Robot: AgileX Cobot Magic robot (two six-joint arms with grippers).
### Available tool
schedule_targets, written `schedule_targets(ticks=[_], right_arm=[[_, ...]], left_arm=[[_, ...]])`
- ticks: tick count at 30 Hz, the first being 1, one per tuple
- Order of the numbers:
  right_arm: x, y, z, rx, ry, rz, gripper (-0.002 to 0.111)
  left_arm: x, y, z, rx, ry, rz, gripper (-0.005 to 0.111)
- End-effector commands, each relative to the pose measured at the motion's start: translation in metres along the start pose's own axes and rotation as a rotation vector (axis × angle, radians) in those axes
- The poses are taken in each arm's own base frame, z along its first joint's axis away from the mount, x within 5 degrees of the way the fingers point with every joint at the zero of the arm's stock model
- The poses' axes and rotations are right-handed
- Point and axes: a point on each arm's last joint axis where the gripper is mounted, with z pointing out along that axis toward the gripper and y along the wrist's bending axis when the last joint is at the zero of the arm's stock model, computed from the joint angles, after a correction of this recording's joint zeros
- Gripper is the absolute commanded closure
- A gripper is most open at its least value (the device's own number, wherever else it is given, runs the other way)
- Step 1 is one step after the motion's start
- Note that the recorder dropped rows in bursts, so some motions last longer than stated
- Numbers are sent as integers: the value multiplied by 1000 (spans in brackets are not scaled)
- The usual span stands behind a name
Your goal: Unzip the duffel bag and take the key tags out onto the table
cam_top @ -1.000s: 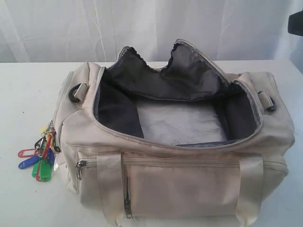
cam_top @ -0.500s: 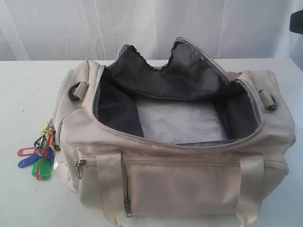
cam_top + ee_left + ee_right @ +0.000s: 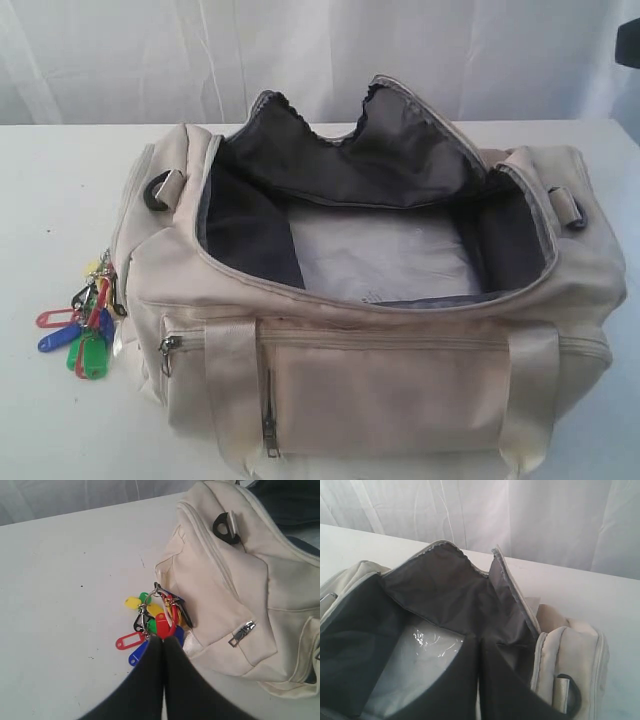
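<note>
The cream duffel bag lies on the white table with its top unzipped and its dark lining flap standing up. The key tags, red, blue, green and yellow on a metal ring, lie on the table against the bag's left end. Neither gripper shows in the exterior view. In the left wrist view my left gripper is shut with nothing in it; the key tags lie just beyond its tips, beside the bag. My right gripper is shut and empty over the bag's open mouth.
A clear plastic sheet covers the bag's floor; nothing else shows inside. A white curtain hangs behind the table. Something dark juts in at the exterior view's top right edge. Bare tabletop lies left of the tags.
The whole scene sits a little higher in the exterior view than a second ago. Bag and key tags keep their places relative to each other.
</note>
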Motion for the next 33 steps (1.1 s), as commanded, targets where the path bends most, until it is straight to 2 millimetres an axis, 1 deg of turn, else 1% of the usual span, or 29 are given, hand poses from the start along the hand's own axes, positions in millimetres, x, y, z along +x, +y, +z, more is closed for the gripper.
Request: schedule_targets(ticks=[1,33], right_arm=[[-1,0,-1,8,-24,6,108],[-2,-1,-1,15,-36,6,108]], left_arm=[[1,-1,0,6,-5,-11,107],[2,-1,0,6,-5,-9,107]])
